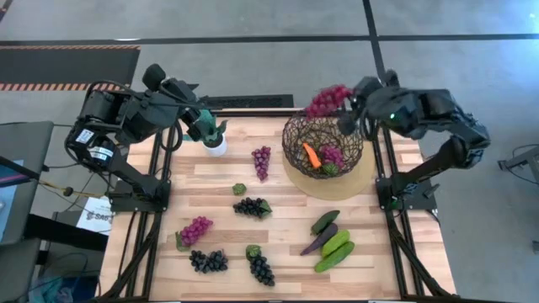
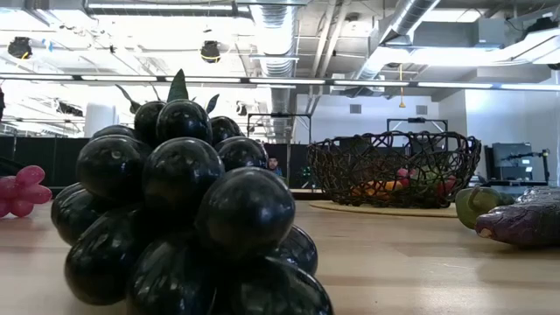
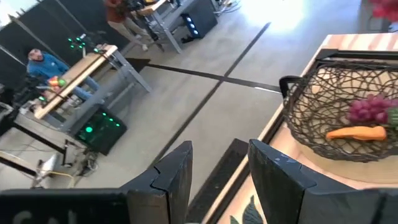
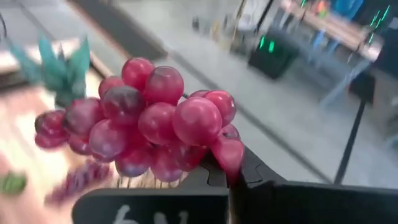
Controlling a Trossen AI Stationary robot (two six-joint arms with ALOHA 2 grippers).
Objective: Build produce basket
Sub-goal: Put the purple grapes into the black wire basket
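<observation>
My right gripper (image 1: 344, 105) hovers over the far rim of the dark wire basket (image 1: 322, 143) and is shut on a magenta grape bunch (image 1: 328, 99). An orange carrot (image 1: 312, 155) and another magenta bunch (image 1: 333, 155) lie inside the basket. On the table rest a purple bunch (image 1: 262, 160), black bunches (image 1: 251, 206), a magenta bunch (image 1: 195, 229), cucumbers (image 1: 334, 250) and an eggplant (image 1: 318, 240). My left gripper (image 1: 195, 120) is open (image 3: 217, 180) and waits above the potted plant (image 1: 215, 135) at the far left. My right gripper holds the magenta grape bunch (image 4: 149, 124) by the end nearest the fingers (image 4: 227, 152), pinched between them. The grapes hide the fingertips. The fingers come roughly level from the table's right. The bunch sticks out past them toward the left, lifted clear above the basket.
The basket stands on a flat tan disc (image 1: 345, 183). A small green piece (image 1: 239, 188) lies mid-table. In the low view a black bunch (image 2: 184, 219) fills the foreground, with the basket (image 2: 394, 166) and eggplant (image 2: 525, 219) behind. People work at benches beyond the table.
</observation>
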